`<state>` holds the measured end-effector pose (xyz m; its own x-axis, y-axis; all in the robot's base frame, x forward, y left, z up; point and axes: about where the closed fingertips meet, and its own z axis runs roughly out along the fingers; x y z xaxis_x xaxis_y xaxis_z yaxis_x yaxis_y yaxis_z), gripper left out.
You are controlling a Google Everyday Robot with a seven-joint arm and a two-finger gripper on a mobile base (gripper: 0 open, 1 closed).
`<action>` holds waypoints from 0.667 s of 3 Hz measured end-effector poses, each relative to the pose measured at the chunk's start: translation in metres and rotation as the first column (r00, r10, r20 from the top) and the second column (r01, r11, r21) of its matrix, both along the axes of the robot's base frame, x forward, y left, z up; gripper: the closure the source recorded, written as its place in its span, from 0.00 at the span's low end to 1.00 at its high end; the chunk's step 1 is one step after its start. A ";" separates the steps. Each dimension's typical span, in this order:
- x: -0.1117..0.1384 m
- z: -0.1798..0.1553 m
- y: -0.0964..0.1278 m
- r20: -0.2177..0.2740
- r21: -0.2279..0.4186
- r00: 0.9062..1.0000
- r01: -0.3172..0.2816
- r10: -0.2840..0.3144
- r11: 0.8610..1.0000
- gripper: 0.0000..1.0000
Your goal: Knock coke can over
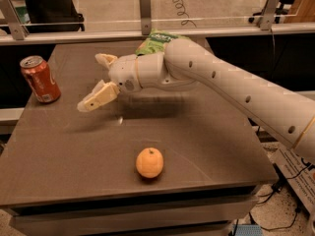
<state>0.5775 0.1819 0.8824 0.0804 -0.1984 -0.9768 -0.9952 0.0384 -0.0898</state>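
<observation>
Red aluminium: your coke can (40, 79) stands upright near the far left edge of the table (211, 146), silver top up, white label patch low on its side facing the camera. Nothing touches it.

Cream plastic: your gripper (90, 82) hangs above the table's left-centre, to the right of the can and apart from it, with bare tabletop between the two. Its two fingers are spread wide. The upper one (105, 59) points back and left; the lower one (98, 97) angles down and left toward the can's side of the table. They hold nothing, and a shadow lies on the surface below them.

White casing: your arm (231, 90) enters from the right edge and runs diagonally across the table to the wrist.

Orange peel: one round orange (149, 162) sits on the near half of the table, well apart from the can and in front of the gripper.

Green foil: one snack bag (156, 40) lies at the back of the table, partly hidden behind the arm.

Dark grey-brown laminate: the table itself carries all of the items above.
</observation>
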 end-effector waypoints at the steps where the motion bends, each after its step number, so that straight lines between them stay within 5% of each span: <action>1: 0.021 -0.002 0.019 0.022 0.030 1.000 -0.007 0.006 1.000 0.00; 2: 0.038 -0.010 0.046 0.026 0.027 0.999 -0.042 0.042 0.999 0.00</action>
